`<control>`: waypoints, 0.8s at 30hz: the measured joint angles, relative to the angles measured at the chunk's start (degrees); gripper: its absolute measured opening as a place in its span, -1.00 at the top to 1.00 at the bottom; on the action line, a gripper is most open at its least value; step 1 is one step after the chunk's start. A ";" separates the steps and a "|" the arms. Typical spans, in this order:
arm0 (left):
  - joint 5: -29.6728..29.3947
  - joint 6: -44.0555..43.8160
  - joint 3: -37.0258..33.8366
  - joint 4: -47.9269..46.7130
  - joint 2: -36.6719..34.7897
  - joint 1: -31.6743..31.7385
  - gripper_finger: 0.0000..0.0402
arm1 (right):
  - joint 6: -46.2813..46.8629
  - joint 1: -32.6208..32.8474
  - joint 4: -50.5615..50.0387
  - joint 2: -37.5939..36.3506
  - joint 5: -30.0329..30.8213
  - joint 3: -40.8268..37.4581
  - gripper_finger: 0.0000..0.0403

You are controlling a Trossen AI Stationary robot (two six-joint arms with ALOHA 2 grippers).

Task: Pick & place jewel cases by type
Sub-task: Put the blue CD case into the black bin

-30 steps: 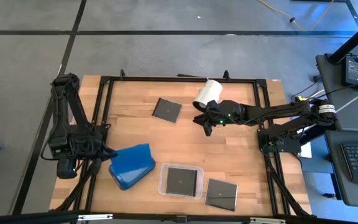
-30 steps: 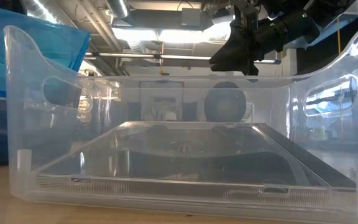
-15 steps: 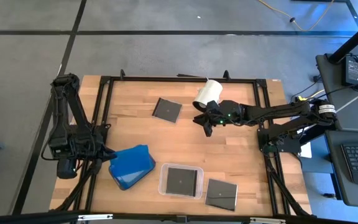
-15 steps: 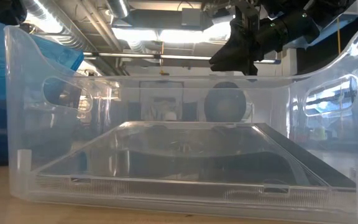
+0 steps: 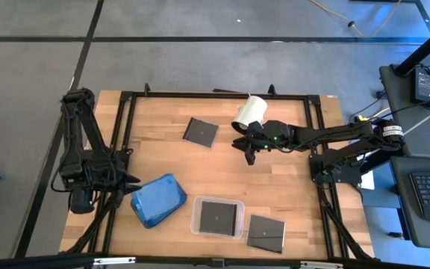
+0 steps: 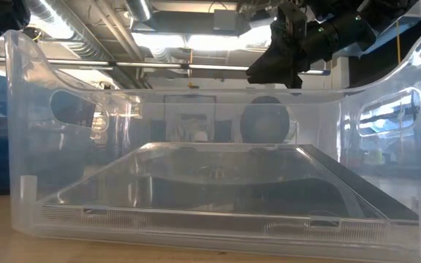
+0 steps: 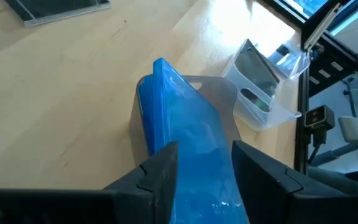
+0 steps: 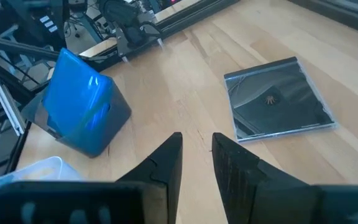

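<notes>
L gripper (image 5: 129, 180) at table (image 5: 163, 161) left edge, fingers (image 7: 166, 165) apart astride blue cases (image 5: 157, 199) in dark tray, grip unclear. Dark case (image 5: 200, 131) flat mid-table; another in clear tray (image 5: 218, 217); third (image 5: 266, 232) just beside. R gripper (image 5: 248, 155) above centre, fingers narrowly parted, empty.

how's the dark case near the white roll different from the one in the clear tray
The dark case near the white roll lies bare on the table, toward its far edge; the case in the clear tray sits inside walls, at the near edge. The first lies turned at an angle, the second nearly square. Both are dark, flat and square.
</notes>
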 joint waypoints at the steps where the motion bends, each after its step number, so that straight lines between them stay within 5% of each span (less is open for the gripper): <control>1: -0.36 -0.01 0.00 -0.18 -0.33 -0.02 0.23 | -0.60 0.00 0.00 0.00 0.02 0.00 0.55; 9: -9.21 5.14 0.00 -0.37 -2.60 5.22 0.19 | -3.04 0.00 0.04 0.00 0.02 0.00 0.55; 20: 13.78 11.36 0.00 0.43 -1.05 24.82 0.19 | -8.98 0.00 0.04 0.02 0.02 0.00 0.55; 24: 15.60 13.33 0.00 3.97 -0.10 27.50 0.19 | -10.72 0.02 0.02 0.02 0.02 0.02 0.55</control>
